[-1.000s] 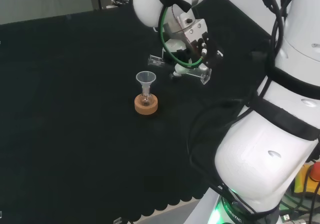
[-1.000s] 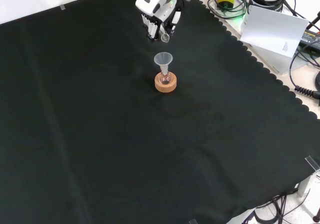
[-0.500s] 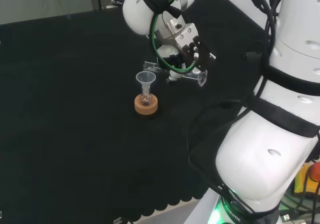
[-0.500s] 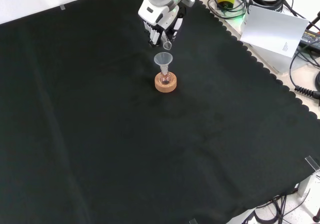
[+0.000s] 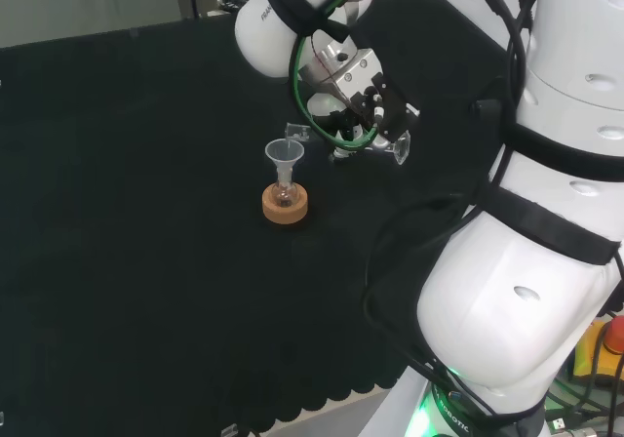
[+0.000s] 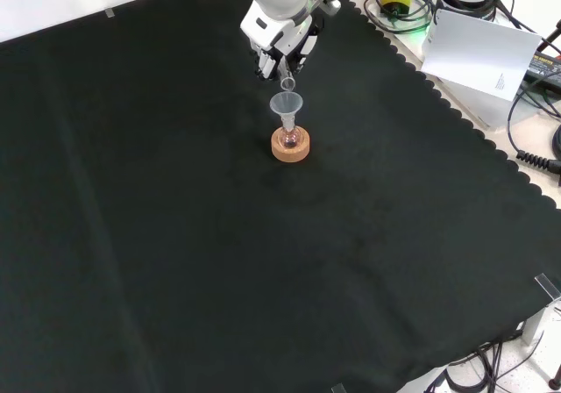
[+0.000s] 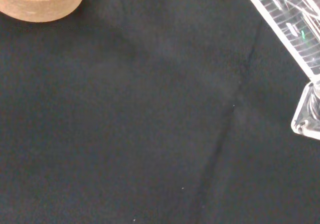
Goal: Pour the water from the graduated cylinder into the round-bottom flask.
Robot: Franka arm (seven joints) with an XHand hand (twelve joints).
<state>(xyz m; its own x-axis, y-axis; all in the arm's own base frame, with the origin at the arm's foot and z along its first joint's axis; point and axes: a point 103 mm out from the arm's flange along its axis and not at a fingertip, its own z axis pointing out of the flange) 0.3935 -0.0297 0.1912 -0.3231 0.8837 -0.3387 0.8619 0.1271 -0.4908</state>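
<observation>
Head view: the black and white hand [image 5: 353, 94], fingers curled round the clear graduated cylinder [image 5: 343, 142], holds it nearly level, mouth just right of the clear funnel [image 5: 284, 152] in the small round-bottom flask [image 5: 284, 195] on its cork ring [image 5: 285, 206].

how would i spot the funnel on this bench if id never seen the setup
Look near the middle of the black cloth, just below the black and white hand in the front view. A round cork ring stand sits there with a small round-bottom glass flask on it. The clear cone-shaped funnel stands upright in the flask's neck, the only wide-mouthed piece.
</observation>
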